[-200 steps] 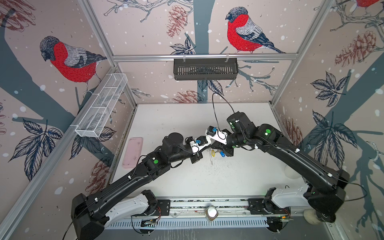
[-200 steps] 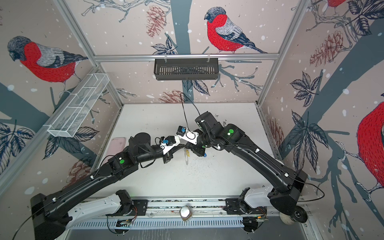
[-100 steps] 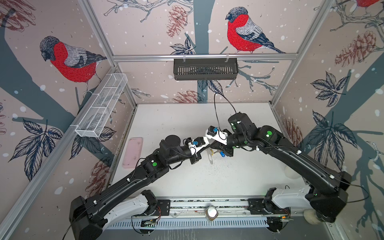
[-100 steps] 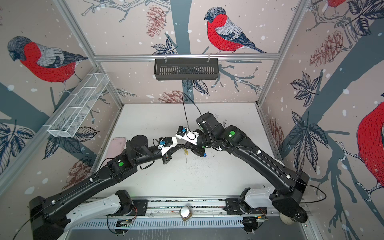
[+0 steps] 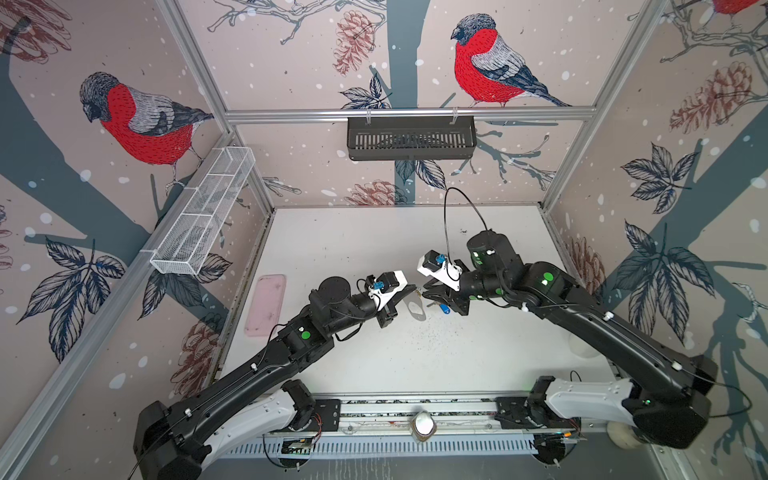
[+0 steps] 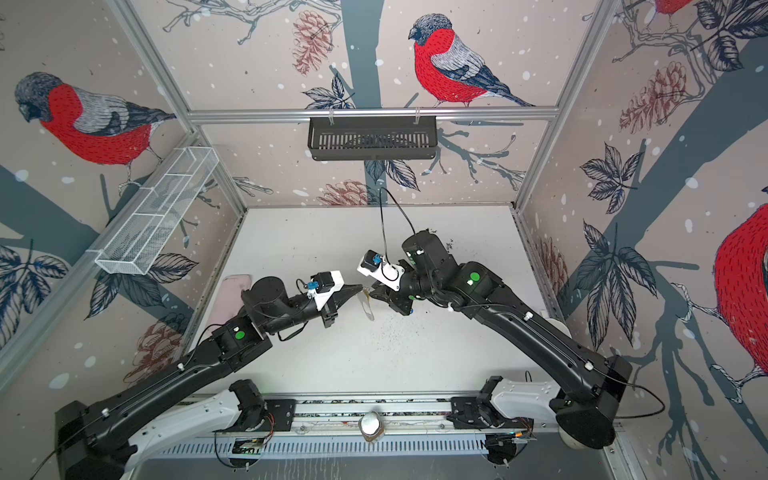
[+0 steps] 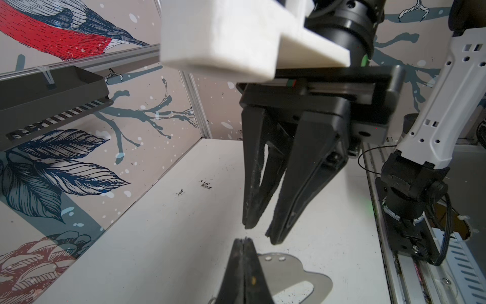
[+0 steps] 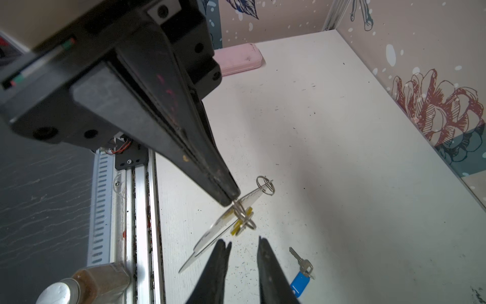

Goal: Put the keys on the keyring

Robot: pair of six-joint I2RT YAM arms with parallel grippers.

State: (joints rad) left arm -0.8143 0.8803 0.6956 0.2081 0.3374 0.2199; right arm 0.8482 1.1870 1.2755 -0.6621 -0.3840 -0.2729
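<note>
1. L gripper (image 8: 232,198): jaws pressed together, pinching keyring (image 8: 213,233) at its ringed edge. Plate held off table, tilted, thin edge toward R wrist cam.
2. R gripper (image 8: 243,243): jaws parted a little, nothing between. Tips just beside plate, not touching.
3. Yellow-tag key (image 8: 238,226): hanging at a small ring on plate. Judged threaded, tho exact link too small to confirm.
4. Blue-tag key (image 8: 301,273): flat on table (image 8: 342,158), near R gripper, apart from plate.
5. Step in hand (judged): one key on, second to fetch later. Next: keep R gripper up at held keyring, bring tips level w/ its ring + yellow-tag key. Needs steady plate + fine aim.
6. Room: open table round both grippers. Pink tray (image 5: 266,305) well apart at L edge; walls far off; front rail (image 8: 139,210) near, below plate.
</note>
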